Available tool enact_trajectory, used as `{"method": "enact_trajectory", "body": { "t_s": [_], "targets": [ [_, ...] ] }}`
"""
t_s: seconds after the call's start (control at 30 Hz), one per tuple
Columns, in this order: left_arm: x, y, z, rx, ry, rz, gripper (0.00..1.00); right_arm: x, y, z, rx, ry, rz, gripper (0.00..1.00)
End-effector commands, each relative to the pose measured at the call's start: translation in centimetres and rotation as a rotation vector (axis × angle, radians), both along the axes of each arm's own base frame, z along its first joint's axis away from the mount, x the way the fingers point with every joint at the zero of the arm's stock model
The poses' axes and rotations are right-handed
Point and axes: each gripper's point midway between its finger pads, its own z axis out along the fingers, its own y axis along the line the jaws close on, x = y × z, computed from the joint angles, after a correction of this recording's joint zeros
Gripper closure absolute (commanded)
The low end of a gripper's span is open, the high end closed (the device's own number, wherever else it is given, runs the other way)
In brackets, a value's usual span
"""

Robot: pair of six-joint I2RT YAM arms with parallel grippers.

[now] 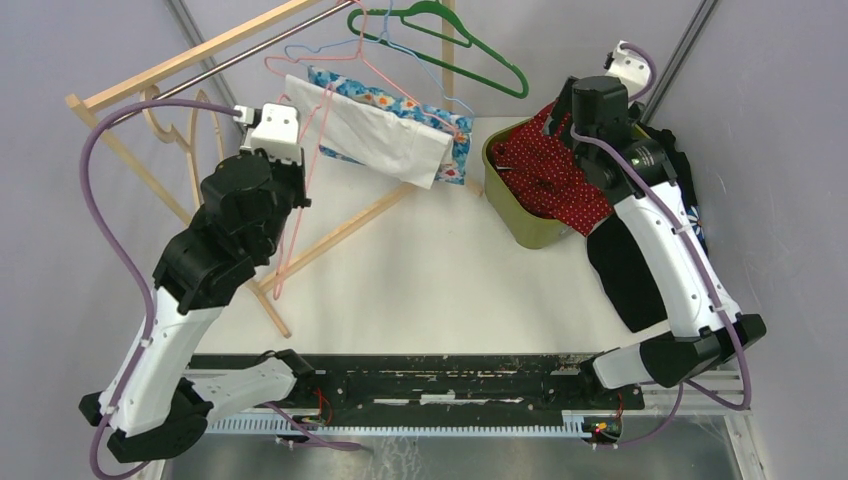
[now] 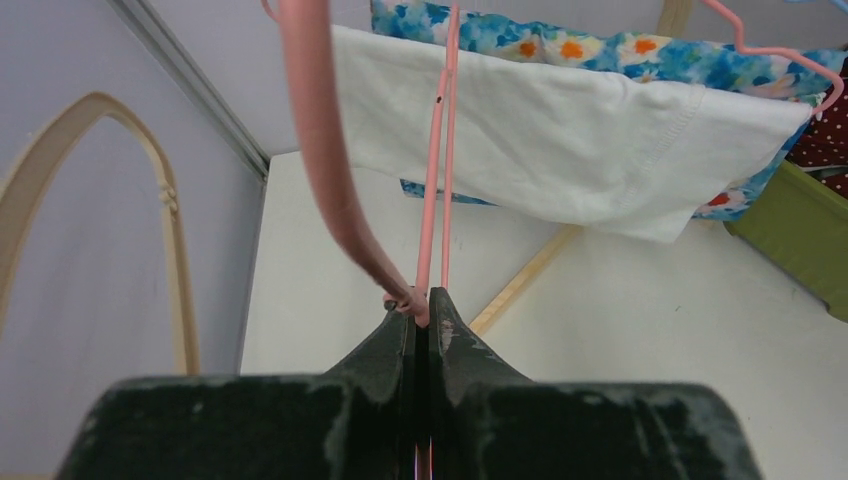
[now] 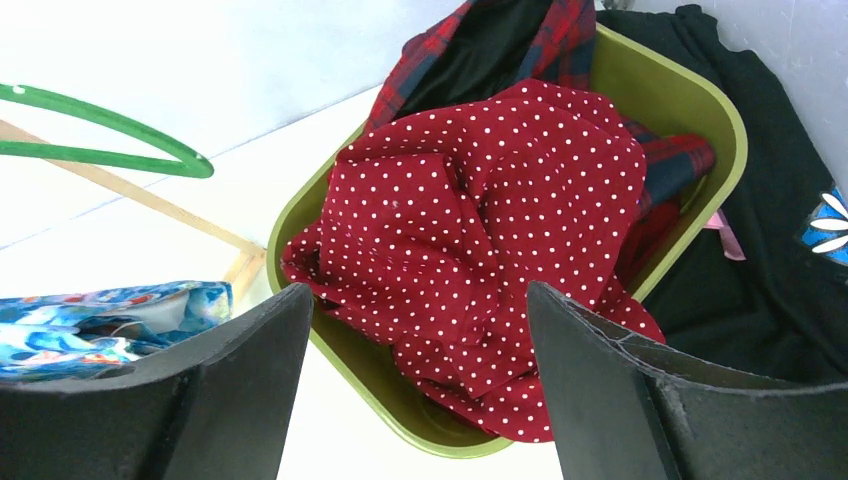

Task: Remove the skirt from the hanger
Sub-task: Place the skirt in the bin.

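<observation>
The skirt point(image 1: 385, 130) is red polka-dot cloth, off its hanger and in the olive bin. In the left wrist view white and blue floral cloth hangs ahead and above, on a pink hanger on the rack. My left gripper point(image 1: 301, 192) point(image 2: 428, 300) is shut on a separate, empty pink hanger. My right gripper point(image 1: 553, 118) point(image 3: 418, 295) is open and empty, hovering over the olive bin. A corner of the blue floral cloth shows at the left of the right wrist view.
The olive bin point(image 1: 500, 195) point(image 3: 680, 95) at the back right holds the red polka-dot skirt point(image 3: 480, 220) and plaid cloth. A black garment point(image 3: 760, 280) lies beside it. The wooden rack point(image 1: 200, 60) carries a green hanger point(image 1: 470, 50), a blue wire hanger and wooden hangers point(image 1: 170, 125).
</observation>
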Motion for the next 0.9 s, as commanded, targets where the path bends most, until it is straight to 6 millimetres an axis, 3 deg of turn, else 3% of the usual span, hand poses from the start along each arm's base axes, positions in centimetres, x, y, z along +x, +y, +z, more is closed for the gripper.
{"method": "enact_trajectory", "body": {
  "t_s": [0.0, 0.23, 0.6, 0.87],
  "targets": [
    [-0.7, 2.1, 2.0, -0.108, -0.099, 0.103, 0.97, 1.3, -0.1, 0.1, -0.057, -0.007, -0.014, 0.16],
    [1.0, 3.3, 2.4, -0.138, -0.193, 0.256, 0.97, 2.5, 0.4, -0.5, -0.071, 0.002, 0.001, 0.16],
    [5.2, 3.1, 4.1, -0.119, -0.283, 0.413, 0.97, 3.3, 0.6, -1.2, -0.112, 0.01, 0.019, 0.16],
    [8.1, 5.9, 4.7, -0.149, -0.322, 0.457, 0.97, 3.8, 0.7, -1.2, -0.131, 0.005, 0.022, 0.16]
  ]
}}
